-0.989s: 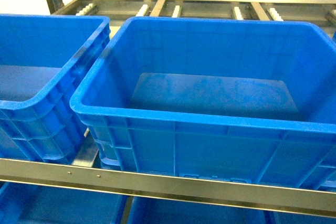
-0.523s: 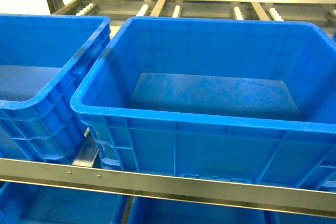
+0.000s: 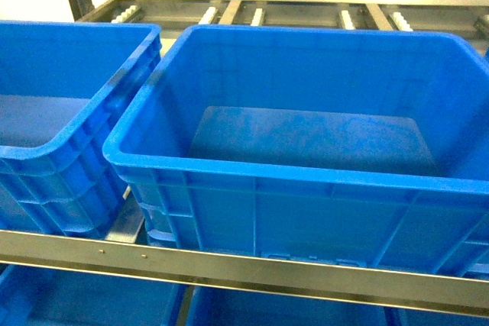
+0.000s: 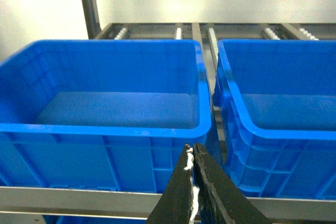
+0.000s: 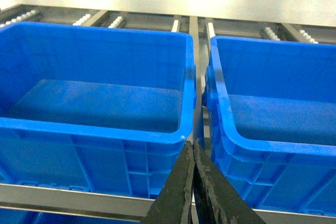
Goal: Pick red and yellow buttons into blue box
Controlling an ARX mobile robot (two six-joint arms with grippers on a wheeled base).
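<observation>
Neither the red nor the yellow button shows in any view. The blue box (image 3: 290, 175), a deep ribbed crate with a thick rim, fills the middle of the head view and holds nothing. It shows again on the right of the left wrist view (image 4: 273, 135) and on the left of the right wrist view (image 5: 94, 128). My left gripper (image 4: 192, 148) is shut, low in front of the rack rail, with only a white scrap of pad lining between its black fingers. My right gripper (image 5: 192, 146) is also shut, pointing at the gap between two crates. Neither gripper appears in the head view.
A second blue crate (image 3: 53, 150) stands to the left of the box, and a third (image 5: 273, 150) to its right. A steel rack rail (image 3: 229, 265) runs along the front. More blue bins (image 3: 84, 299) sit on the shelf below. Roller tracks (image 3: 256, 14) lie behind.
</observation>
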